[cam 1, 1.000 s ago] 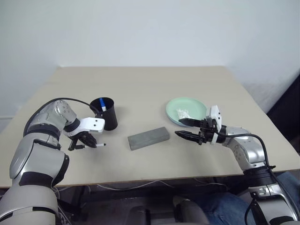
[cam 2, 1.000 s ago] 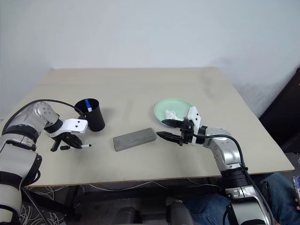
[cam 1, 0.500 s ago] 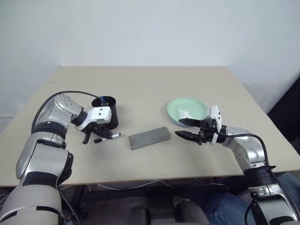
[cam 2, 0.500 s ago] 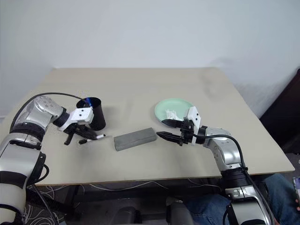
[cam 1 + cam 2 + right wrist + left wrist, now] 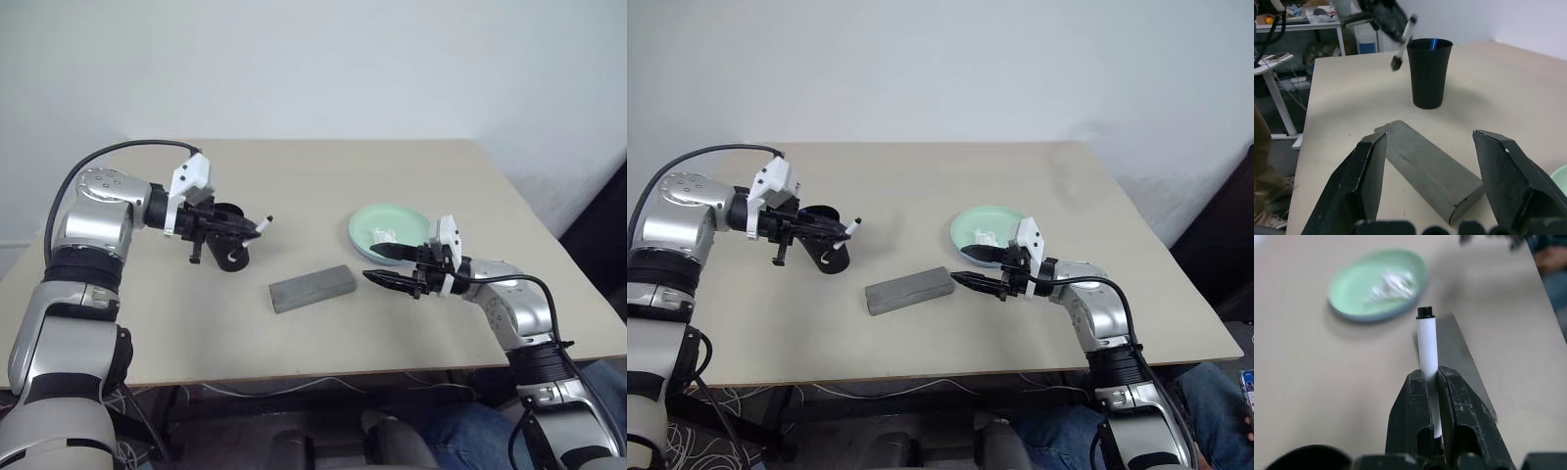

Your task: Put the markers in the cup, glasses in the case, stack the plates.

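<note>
My left gripper (image 5: pixel 245 230) is shut on a white marker (image 5: pixel 1426 345) with a dark tip and holds it in the air, slanting over the black cup (image 5: pixel 831 258). A blue-capped marker (image 5: pixel 1433 44) stands inside the cup. The grey case (image 5: pixel 312 288) lies closed at the table's middle. My right gripper (image 5: pixel 385 265) stands open and holds nothing, just right of the case, at the near edge of the plates. The mint green plate (image 5: pixel 397 220) rests on the light blue one (image 5: pixel 1359 317), with a crumpled white thing (image 5: pixel 382 236) in it. The glasses are out of view.
The far half of the tan table (image 5: pixel 313 171) is bare, and so is the near strip in front of the case. A black cable (image 5: pixel 108 152) arcs over my left arm. Shelving and clutter (image 5: pixel 1293 29) stand past the table's left side.
My left gripper lifted the dark-tipped marker off the table, up and to the right, and turned it over the cup. The right gripper kept still.
</note>
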Controlling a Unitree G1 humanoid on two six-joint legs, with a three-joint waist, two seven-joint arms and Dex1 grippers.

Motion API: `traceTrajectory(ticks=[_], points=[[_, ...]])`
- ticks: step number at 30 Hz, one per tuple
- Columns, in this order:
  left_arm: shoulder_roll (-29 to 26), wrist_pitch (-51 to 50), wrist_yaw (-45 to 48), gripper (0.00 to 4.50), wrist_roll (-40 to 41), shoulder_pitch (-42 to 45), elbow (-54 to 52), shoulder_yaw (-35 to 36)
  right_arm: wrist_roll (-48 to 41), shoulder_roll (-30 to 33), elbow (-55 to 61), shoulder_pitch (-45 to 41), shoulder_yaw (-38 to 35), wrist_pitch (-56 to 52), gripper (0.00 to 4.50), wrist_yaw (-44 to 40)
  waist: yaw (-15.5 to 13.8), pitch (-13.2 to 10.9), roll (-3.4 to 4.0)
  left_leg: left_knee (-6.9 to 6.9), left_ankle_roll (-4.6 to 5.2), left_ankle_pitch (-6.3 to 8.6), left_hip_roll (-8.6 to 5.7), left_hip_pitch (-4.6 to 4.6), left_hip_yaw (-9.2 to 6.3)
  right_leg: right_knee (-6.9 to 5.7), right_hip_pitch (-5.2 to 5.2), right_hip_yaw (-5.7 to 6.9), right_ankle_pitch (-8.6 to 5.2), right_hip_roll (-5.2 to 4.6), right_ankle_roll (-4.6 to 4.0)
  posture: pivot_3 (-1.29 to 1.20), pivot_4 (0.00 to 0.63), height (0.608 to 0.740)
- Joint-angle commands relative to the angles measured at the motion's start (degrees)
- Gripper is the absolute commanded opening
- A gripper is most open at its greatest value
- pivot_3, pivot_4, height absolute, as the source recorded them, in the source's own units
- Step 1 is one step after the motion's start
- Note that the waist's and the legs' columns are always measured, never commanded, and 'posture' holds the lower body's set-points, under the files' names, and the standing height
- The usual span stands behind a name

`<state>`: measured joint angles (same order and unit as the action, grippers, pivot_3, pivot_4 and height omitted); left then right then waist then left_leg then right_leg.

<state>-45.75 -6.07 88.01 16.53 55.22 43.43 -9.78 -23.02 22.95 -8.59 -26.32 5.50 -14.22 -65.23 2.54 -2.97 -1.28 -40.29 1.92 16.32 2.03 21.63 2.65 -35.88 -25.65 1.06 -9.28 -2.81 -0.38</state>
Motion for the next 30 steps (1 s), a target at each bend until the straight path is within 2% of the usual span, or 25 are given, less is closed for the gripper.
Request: traceTrajectory(ticks=[1,14,19,30], points=[[1.0,-1.6,-4.3,0.01,1.7,1.2,-2.3,5.3,-0.7,0.0,0.6,-1.5,-0.9,0.9,3.05,-0.6,0.0,0.0,0.0,0.0,0.0,0.0,0.0,0.0,0.01,0.0,0.0,-0.01,0.0,0.0,0.0,0.0,0.0,0.721],[2.9,1.6,-21.8,0.01,1.7,0.2,-3.5,17.8,-0.7,0.3,0.6,-1.5,-1.0,0.7,3.05,-0.6,0.0,0.0,0.0,0.01,-0.01,0.0,-0.01,-0.04,0.02,-0.02,0.03,-0.01,0.01,0.0,0.01,0.0,0.0,0.721],[3.5,3.0,-26.7,0.01,2.3,-6.3,-6.2,21.3,-0.6,0.0,0.1,-1.8,-0.8,0.9,3.05,-0.6,0.1,0.0,0.03,0.03,-0.01,0.0,-0.01,-0.1,0.05,0.0,0.07,-0.02,0.02,-0.02,0.01,0.0,0.0,0.721],[8.2,9.0,-35.7,0.01,2.6,-13.9,-6.4,25.8,-0.5,-0.3,-0.2,-2.0,-0.5,1.1,3.05,-1.0,0.0,0.0,0.0,0.02,-0.03,-0.01,-0.01,-0.09,0.03,0.01,0.09,0.02,0.04,-0.04,0.01,0.0,0.0,0.721]])
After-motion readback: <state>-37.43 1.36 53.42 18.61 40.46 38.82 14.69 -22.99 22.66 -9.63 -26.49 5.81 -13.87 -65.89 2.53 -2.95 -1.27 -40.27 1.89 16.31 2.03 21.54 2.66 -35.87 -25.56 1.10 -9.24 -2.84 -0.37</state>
